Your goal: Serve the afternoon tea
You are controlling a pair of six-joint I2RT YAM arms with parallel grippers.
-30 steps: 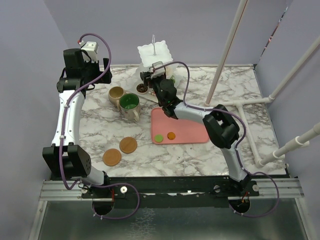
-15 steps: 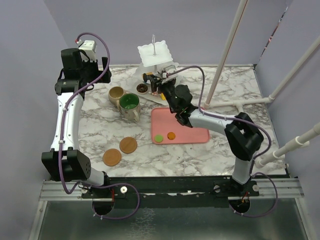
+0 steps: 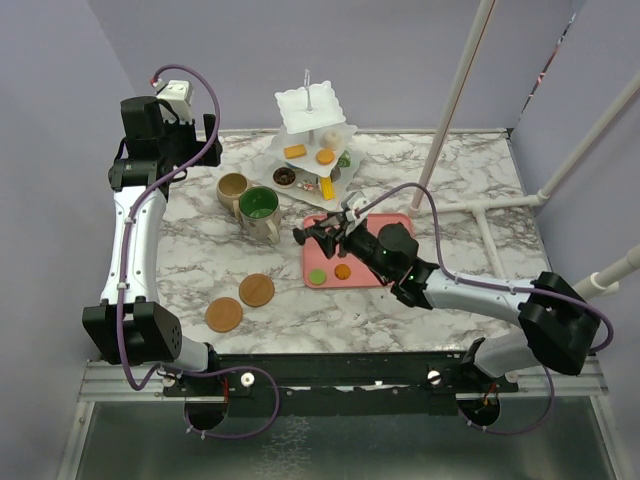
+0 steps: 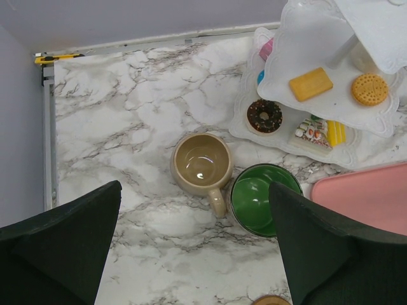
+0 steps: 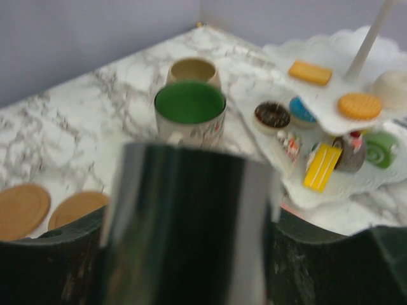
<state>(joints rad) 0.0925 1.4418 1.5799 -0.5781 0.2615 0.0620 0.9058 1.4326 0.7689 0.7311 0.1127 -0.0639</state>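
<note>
Hovering the left tool (image 4: 194,183), fingers spread wide, far left above the beige ceramic mug (image 3: 232,187) and green-inside mug (image 3: 259,206). Showing two round wooden coasters (image 3: 257,290) near left, and the white three-tier square stand (image 3: 318,105) carrying toy pastries (image 3: 325,157) far centre. Hanging the right tool (image 3: 308,237) over the pink rectangular tray (image 3: 385,268), grip impossible to tell.
</note>
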